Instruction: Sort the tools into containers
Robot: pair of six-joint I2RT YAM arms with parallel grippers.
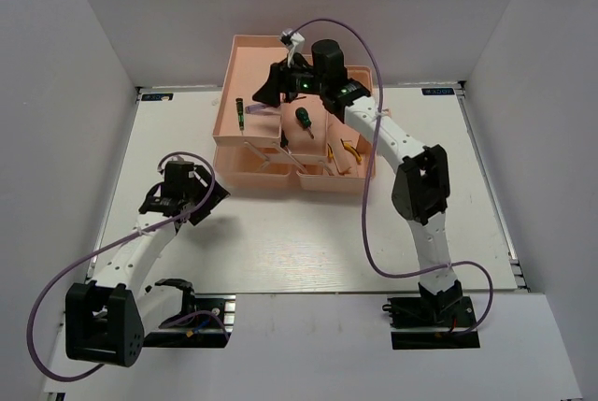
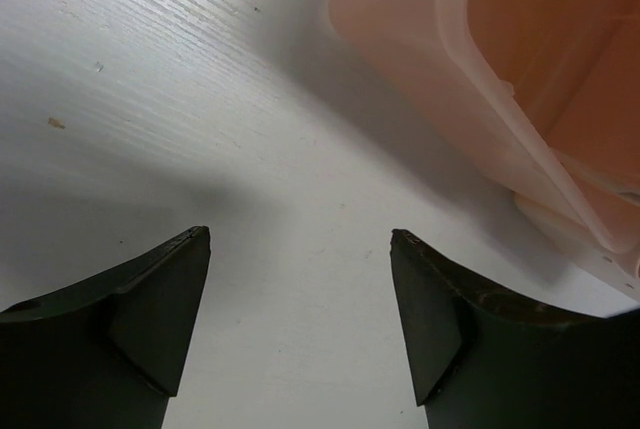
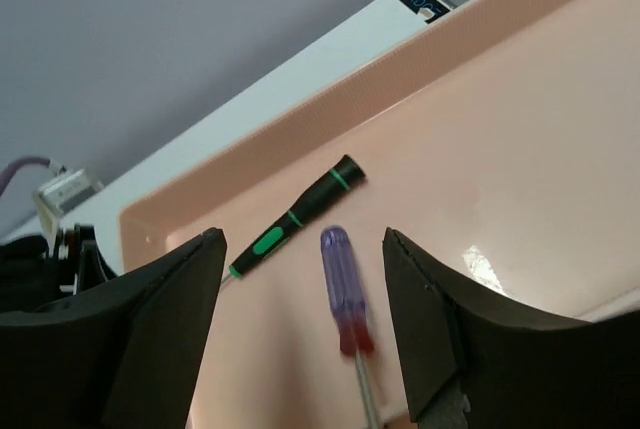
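Two claws stand with their jaws apart, and neither grips anything. The right claw (image 3: 302,239) hangs over the far left tray (image 3: 520,149) of the salmon-pink toolbox (image 1: 245,50), its arm reaching across the box from the right side. In the right wrist view the blue-handled screwdriver (image 3: 345,287) lies tilted in the tray in the gap between the two fingers, touching neither of them, its shaft pointing toward the camera. The long thin green-handled screwdriver (image 3: 292,217) lies just beside it on the tray floor, slanted, nearer the tray's wall. From above, a stubby green-handled screwdriver (image 1: 303,119) sits in the middle compartment, and yellow-and-black pliers (image 1: 348,150) lie in the compartment to the right of it, near the front edge of the box. The left claw (image 2: 300,236) hovers low over the bare white worktop (image 2: 150,69), jaws wide, with nothing between the fingers but the wood-grain surface. The near left corner of the toolbox shows ahead and to the right in the left wrist view, close to that claw but not touching it
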